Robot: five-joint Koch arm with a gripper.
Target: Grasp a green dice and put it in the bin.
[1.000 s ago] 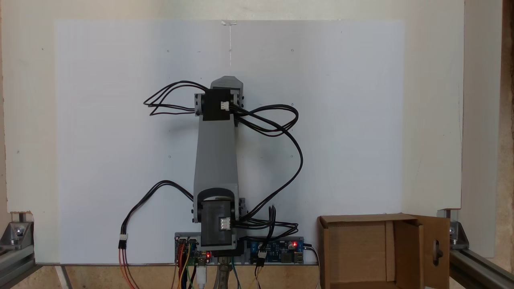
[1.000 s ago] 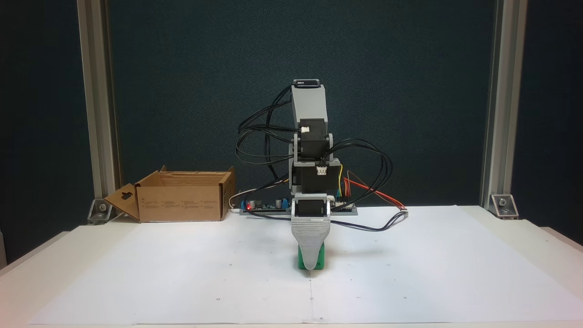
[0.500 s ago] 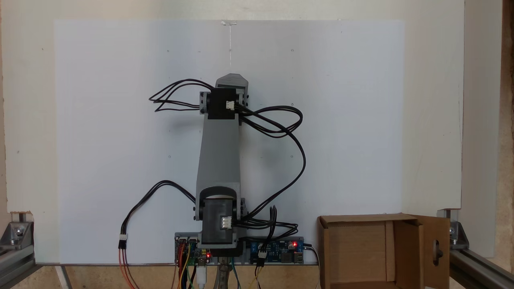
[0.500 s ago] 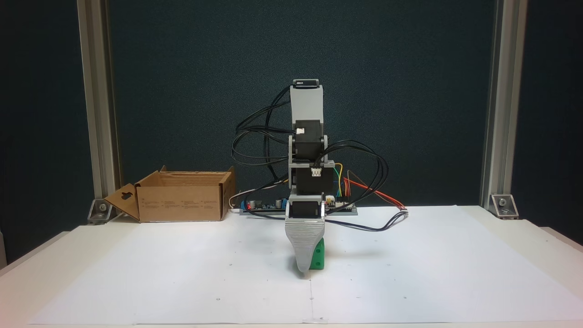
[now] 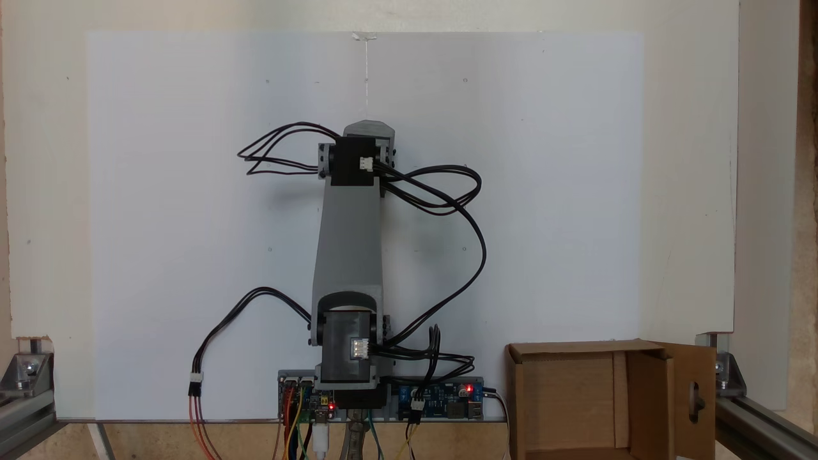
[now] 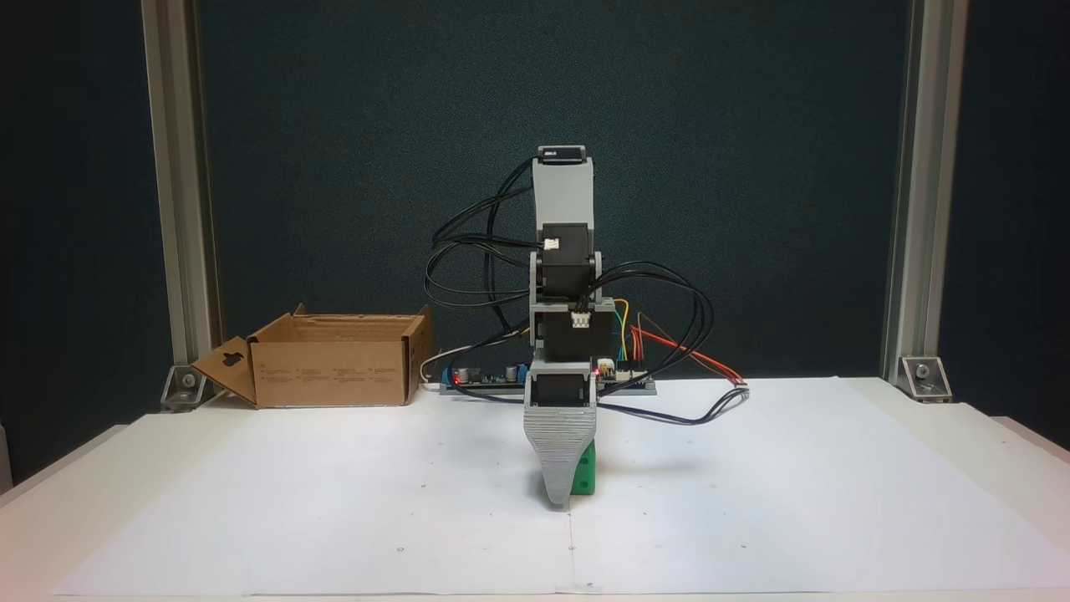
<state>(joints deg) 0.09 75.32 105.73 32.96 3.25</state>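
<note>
Here we see the bin (image 6: 334,358) standing open-topped at the back left of the counter (image 6: 836,485) (its cutout flap splayed outward), well apart from the arm. Toward the middle, the gripper (image 6: 557,498) points down at the paper, the green dice (image 6: 584,473) directly behind its ribbed jaw, touching or nearly so. With one jaw hiding the other, we cannot tell whether they grip it.

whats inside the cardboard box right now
Looking down into the bin, bare cardboard floor and walls show, no dice. Its lowest part runs off the picture. The green dice sits on the paper, behind the claw.
</note>
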